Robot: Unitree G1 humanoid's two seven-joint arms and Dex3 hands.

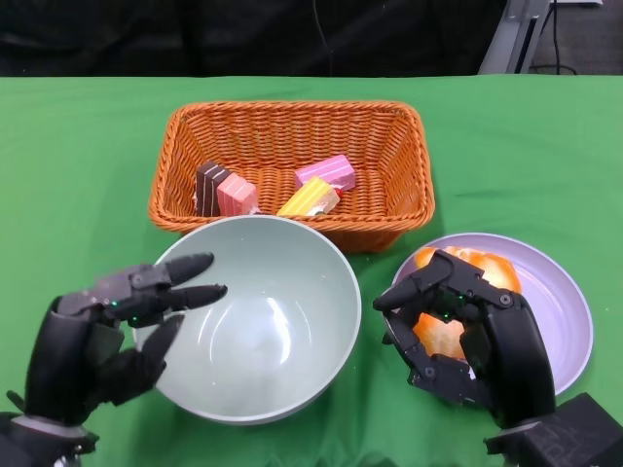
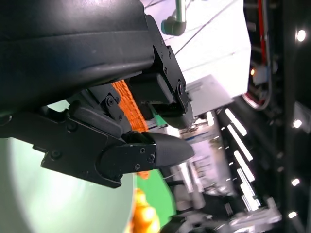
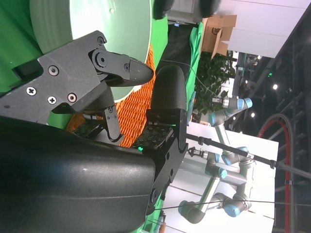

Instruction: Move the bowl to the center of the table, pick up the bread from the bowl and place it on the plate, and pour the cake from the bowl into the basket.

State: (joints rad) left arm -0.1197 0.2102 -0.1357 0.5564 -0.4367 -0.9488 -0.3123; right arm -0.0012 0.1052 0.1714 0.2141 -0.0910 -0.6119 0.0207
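Observation:
The pale green bowl (image 1: pixel 258 321) stands empty at the front middle of the table. My left hand (image 1: pixel 117 331) is at its left rim, with the fingers spread over the rim and the thumb also over the bowl, holding nothing. The orange bread (image 1: pixel 472 270) lies on the lilac plate (image 1: pixel 560 311) at the right. My right hand (image 1: pixel 467 336) hangs over the bread's near side with its fingers curved and apart. The right wrist view shows nothing between the fingers (image 3: pixel 124 68). Several cake pieces, among them a pink one (image 1: pixel 328 172) and a yellow one (image 1: pixel 310 198), lie in the wicker basket (image 1: pixel 292 126).
The basket stands right behind the bowl, and its front wall nearly touches the bowl's far rim. The plate's left edge lies close to the bowl. Green cloth (image 1: pixel 78 156) covers the table. The table's far edge (image 1: pixel 311 76) meets a dark backdrop.

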